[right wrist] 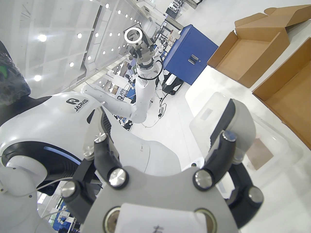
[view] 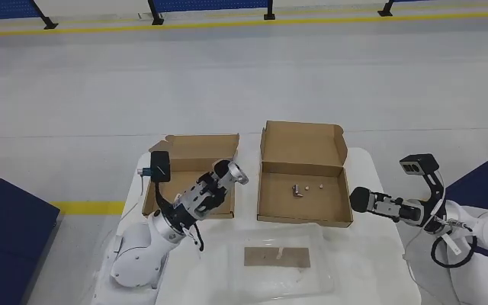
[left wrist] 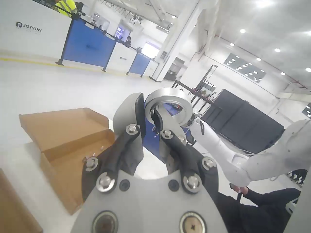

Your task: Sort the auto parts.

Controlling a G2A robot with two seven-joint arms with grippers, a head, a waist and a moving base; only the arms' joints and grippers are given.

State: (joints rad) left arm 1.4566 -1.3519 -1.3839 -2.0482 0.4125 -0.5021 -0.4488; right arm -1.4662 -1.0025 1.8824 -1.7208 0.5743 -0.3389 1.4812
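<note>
Nearest you on the white desk (view: 362, 259) lies a clear tray (view: 221, 268) with a brown card (view: 277, 257) in it; no parts can be made out in it. Just past it the left gripper (left wrist: 148, 112) is pinching a metal ring (left wrist: 167, 105), one finger through the bore and the other outside, so it grips a single wall of the ring. The ring is held high off the desk, and from above it appears over the right edge of the left box (view: 200, 164), close to the gap between the two cartons. The right gripper (view: 358, 200) hangs spread and empty beside the right box (view: 324, 206), which already holds a few small parts (view: 298, 191). That suggests the ring belongs in the left box. You should bring the wrist back over the middle of that box and lower it well inside the walls before letting go. With such a one-sided hold the ring may swing or hang on the inner finger. You would do well to open slowly, let it settle flat, and lift straight out. A drop from this height could send it rolling or bouncing into the gap. Beyond the desk runs bare pale floor (view: 229, 84) up to a yellow line (view: 229, 23).
</note>
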